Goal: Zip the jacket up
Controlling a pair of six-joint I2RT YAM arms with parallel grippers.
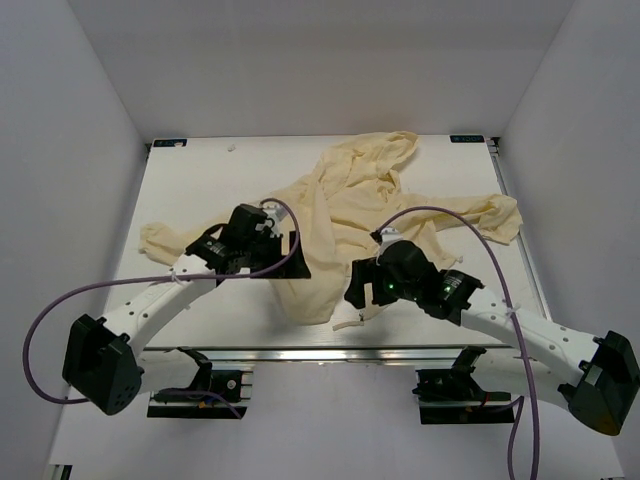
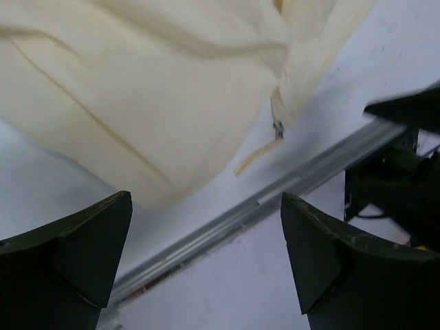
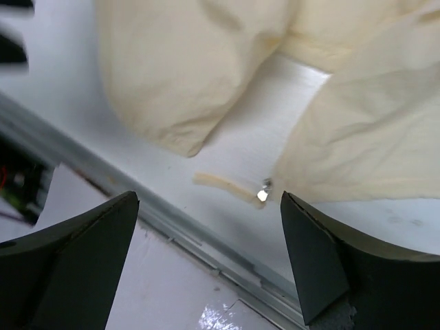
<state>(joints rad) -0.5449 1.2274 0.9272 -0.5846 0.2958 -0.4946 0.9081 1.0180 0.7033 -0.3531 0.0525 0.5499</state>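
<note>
Sprawling across the centre and upper right of the top view, the jacket (image 1: 350, 215) is seen spread on the white bench (image 1: 200, 180). The hood is toward the upper centre, w/ one sleeve stretched to the left and the other to the right. The hem is found at lower centre, near the alu rail (image 1: 300, 352) at the bench's edge. At the hem the two front panels are seen apart in the right wrist view — bare bench shows between them.

The left pincer (image 1: 288, 258) is placed at centre-left of the top view, at the jacket's left-hand edge. The right pincer (image 1: 355, 288) is placed at lower centre, by the hem.

In the left wrist view the left pincer is shown wide open w/ nothing gripped, its fingers (image 2: 82, 247) at the lower corners. The zip slider (image 2: 278, 128) and its pale pull tab (image 2: 258, 157) are seen at centre-right, on a panel edge.

In the right wrist view the right pincer is likewise shown spread wide & empty. Slider and tab lie at lower centre, just beside the right-hand panel's corner. Neither pincer touches fabric.
</note>
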